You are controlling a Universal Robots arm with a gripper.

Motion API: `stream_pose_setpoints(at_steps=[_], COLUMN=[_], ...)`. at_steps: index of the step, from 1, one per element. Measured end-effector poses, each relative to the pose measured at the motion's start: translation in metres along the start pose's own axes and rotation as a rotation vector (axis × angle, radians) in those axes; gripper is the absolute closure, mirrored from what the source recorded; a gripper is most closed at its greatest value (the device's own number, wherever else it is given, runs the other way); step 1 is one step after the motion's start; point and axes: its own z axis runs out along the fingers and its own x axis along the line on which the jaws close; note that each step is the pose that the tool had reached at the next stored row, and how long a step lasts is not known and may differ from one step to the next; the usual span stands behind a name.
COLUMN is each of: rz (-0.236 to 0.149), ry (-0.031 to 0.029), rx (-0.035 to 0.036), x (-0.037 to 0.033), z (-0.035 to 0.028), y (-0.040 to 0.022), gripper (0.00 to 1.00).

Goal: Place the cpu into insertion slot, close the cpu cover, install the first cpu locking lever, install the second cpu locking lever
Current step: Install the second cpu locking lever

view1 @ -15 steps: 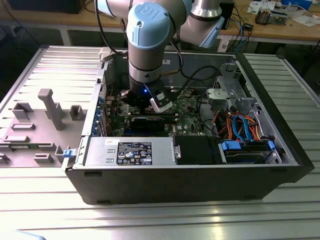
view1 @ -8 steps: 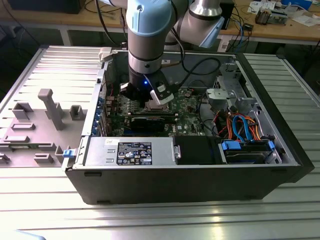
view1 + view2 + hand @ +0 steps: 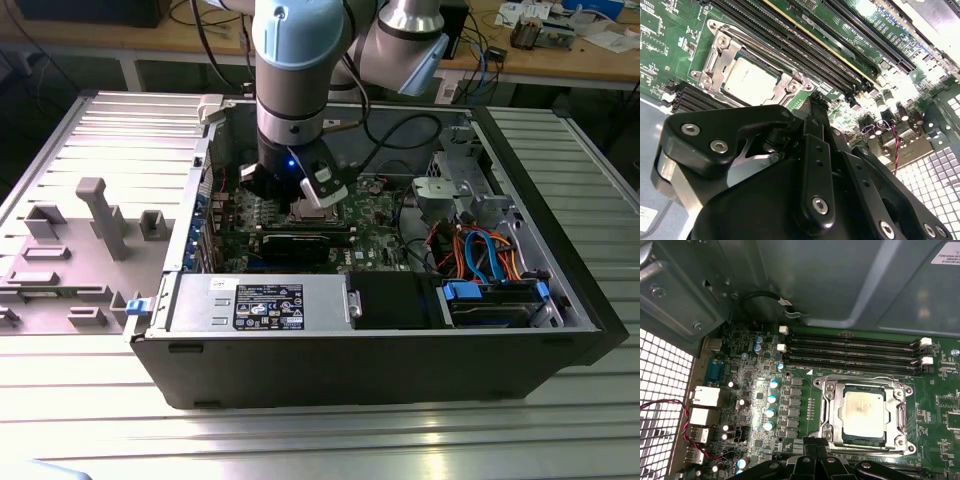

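Observation:
The insertion slot [image 3: 831, 432] sits on the green board, and a pale silvery cpu [image 3: 863, 412] lies flat inside it. The cpu cover [image 3: 860, 380], a silvery frame, lies down around the cpu. Both also show in the second wrist view, the cpu [image 3: 747, 80] framed by the cover [image 3: 720, 47]. Thin metal levers [image 3: 903, 412] run along the socket's sides; I cannot tell whether they are latched. My gripper [image 3: 815, 447] hangs just beside the socket's near edge, shut with nothing in it. In the exterior view the gripper [image 3: 312, 203] is low inside the case, over the socket.
Long black memory slots [image 3: 855, 352] run beside the socket. The case wall [image 3: 840, 280] rises behind them. In the exterior view a power supply [image 3: 260, 300] lies at the front and a drive cage with coloured cables [image 3: 480, 250] on the right. A grey fixture block [image 3: 70, 250] lies left of the case.

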Motion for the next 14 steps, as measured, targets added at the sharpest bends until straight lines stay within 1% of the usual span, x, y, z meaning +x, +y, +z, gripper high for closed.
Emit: stream_pose_setpoints(at_steps=[14], rz=[0.0], ry=[0.0013], rx=[-0.0002], x=[0.0001], z=[-0.0049], y=[0.0012], gripper=[0.89])
